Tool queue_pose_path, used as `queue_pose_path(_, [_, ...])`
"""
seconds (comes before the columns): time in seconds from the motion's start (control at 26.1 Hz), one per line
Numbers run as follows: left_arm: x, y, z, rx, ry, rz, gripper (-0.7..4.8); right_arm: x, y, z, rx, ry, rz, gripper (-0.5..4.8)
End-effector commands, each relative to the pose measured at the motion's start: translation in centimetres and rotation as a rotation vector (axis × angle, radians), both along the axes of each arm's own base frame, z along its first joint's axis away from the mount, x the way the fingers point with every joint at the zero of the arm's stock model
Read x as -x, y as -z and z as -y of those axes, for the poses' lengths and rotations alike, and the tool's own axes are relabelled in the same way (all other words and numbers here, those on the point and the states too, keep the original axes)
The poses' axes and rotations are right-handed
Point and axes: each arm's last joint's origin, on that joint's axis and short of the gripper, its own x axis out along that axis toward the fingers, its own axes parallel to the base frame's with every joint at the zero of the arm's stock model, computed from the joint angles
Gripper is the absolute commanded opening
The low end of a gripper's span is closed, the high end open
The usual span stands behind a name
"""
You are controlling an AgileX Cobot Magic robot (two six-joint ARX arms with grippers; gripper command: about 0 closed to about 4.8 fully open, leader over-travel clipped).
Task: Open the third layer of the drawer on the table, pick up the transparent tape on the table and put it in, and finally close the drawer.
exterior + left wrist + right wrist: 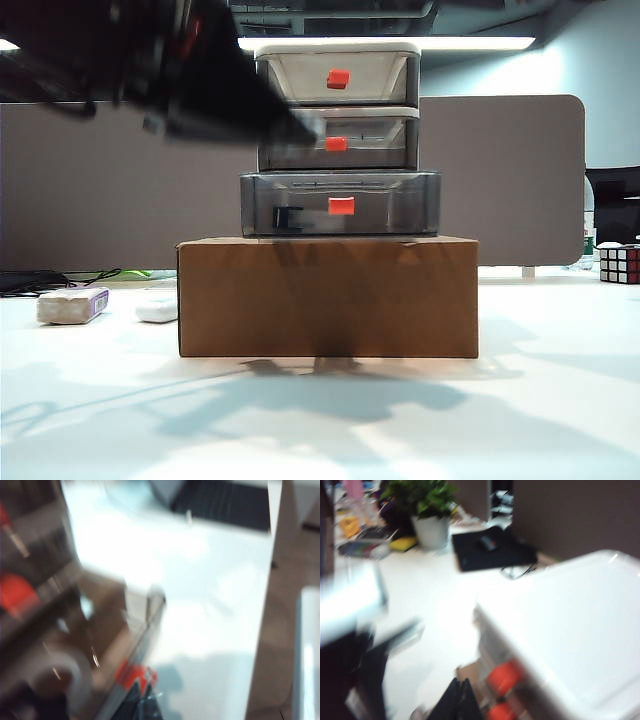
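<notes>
The drawer (pixel 338 140) stands on a brown box on the table (pixel 560 400). The third layer (pixel 400 205) sits open, well forward of the two above. A dark shape (pixel 288 217) behind its smoky front looks like the transparent tape. My left arm is a black blur at upper left, its tip (pixel 295 125) before the middle drawer. In the blurred left wrist view my left gripper (pixel 142 706) is shut, close to a red handle (pixel 131 672) on a drawer's front edge. My right gripper (pixel 458 700) is shut beside the unit's white top (pixel 570 630), near two red handles (pixel 504 677).
The cardboard box (pixel 328 297) lifts the unit off the table. A whitish block with a purple label (pixel 72 305) and a white rounded bar (pixel 157 307) lie at the left. A puzzle cube (pixel 619 264) sits far right. A grey partition (pixel 520 180) stands behind.
</notes>
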Motion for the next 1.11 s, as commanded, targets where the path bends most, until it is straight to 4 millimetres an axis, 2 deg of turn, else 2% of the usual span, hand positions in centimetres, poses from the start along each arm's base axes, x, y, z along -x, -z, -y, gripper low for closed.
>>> queue_pose_path(0.04, [-0.4,0.6,0.3,-0.013,-0.005,-0.018,-0.06,-1.7,-1.8,-0.8,-0.006,0.029,0.029,-0.05])
queue_pose_path(0.15, [-1.1,1.4,0.7,-0.025,-0.034,-0.013,-0.06,-4.1,-3.3,-1.9,0.0,0.033,0.017,-0.05])
queue_pose_path(0.31, [-1.6,2.1,1.0,-0.045,-0.094,-0.027,-0.06,-7.7,-3.9,-3.6,0.039,0.078,-0.025,-0.05])
queue_pose_path(0.38, [-1.7,2.1,1.0,-0.049,-0.107,-0.021,-0.06,-8.7,-4.0,-4.0,0.062,0.1,-0.034,-0.05])
queue_pose_path(0.5, [-2.0,2.0,0.9,-0.058,-0.184,0.02,-0.06,-10.6,-2.8,-4.7,0.135,0.196,-0.108,-0.05])
queue_pose_path(0.69, [-2.6,1.7,1.1,-0.041,-0.27,0.09,-0.06,-10.9,-1.4,-4.8,0.192,0.22,-0.182,-0.05])
queue_pose_path(0.96, [-4.1,2.3,1.8,-0.001,-0.394,0.202,-0.06,-10.8,-0.9,-4.7,0.233,0.214,-0.199,-0.05])
queue_pose_path(1.11, [-4.2,2.3,1.8,-0.004,-0.424,0.213,-0.06,-10.8,-1.1,-4.7,0.233,0.231,-0.181,-0.05])
